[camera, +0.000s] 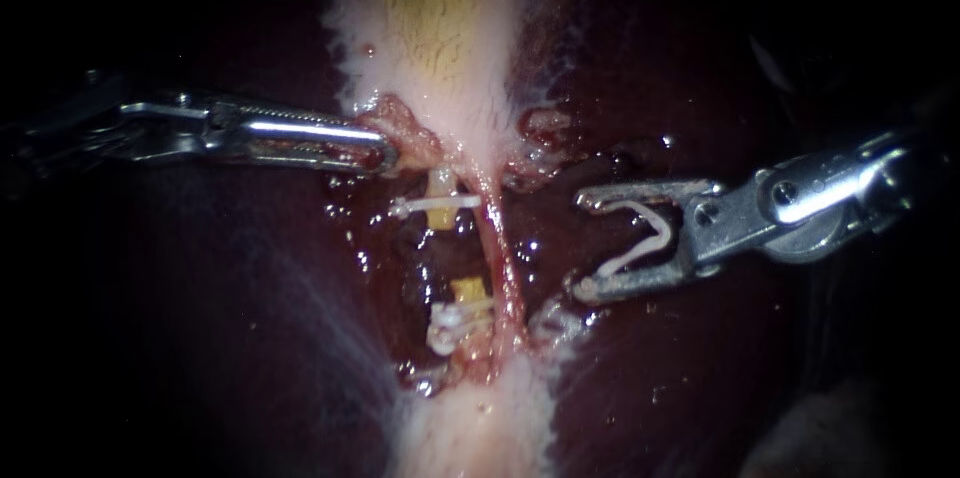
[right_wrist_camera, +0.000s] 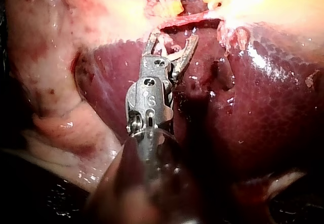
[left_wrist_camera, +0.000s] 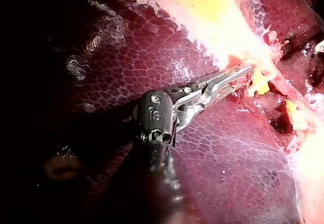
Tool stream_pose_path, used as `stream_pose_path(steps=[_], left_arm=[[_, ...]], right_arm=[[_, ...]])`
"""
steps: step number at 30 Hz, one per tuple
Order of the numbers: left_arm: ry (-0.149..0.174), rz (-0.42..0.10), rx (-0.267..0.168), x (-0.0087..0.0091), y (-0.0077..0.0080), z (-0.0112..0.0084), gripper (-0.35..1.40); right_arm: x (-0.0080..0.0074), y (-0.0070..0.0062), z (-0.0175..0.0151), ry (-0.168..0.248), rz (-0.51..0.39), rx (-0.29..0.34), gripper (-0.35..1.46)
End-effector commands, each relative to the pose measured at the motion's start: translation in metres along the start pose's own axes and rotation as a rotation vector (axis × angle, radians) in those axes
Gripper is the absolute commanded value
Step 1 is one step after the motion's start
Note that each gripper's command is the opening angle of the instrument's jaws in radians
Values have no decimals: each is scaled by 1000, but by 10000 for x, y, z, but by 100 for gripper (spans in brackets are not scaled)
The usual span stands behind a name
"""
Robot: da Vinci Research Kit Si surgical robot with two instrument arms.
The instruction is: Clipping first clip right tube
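My left instrument [camera: 385, 150] ends in long, slim, finely toothed steel jaws behind a small screw and a black wrist. My right instrument [camera: 580, 243] has shorter, hollow-framed silver jaws, a round pivot pin and a dark shaft.

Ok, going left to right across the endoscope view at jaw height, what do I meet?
Left instrument, jaws shut on tissue flap → closed white clip → thin red right tube → right instrument, jaws holding an open clip.
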Motion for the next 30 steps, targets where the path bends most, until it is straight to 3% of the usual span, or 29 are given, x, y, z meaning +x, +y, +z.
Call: stream_pose_path(steps=[1, 8, 19, 23, 30], left_arm=[[-1, 0, -2, 1, 1, -2, -35], [2, -13, 2, 20, 16, -30, -35], [57, -11, -6, 69, 68, -94, -35], [61, -8, -4, 71, 78, -98, -35], [62, -5, -1, 66, 76, -95, -35]], right_arm=[[0, 0, 0, 0, 0, -1, 48], [0, 0, 0, 0, 1, -1, 48], [1, -1, 0, 0, 0, 0, 48], [2, -1, 2, 0, 1, -1, 48], [10, 0, 20, -1, 40, -11, 48]])
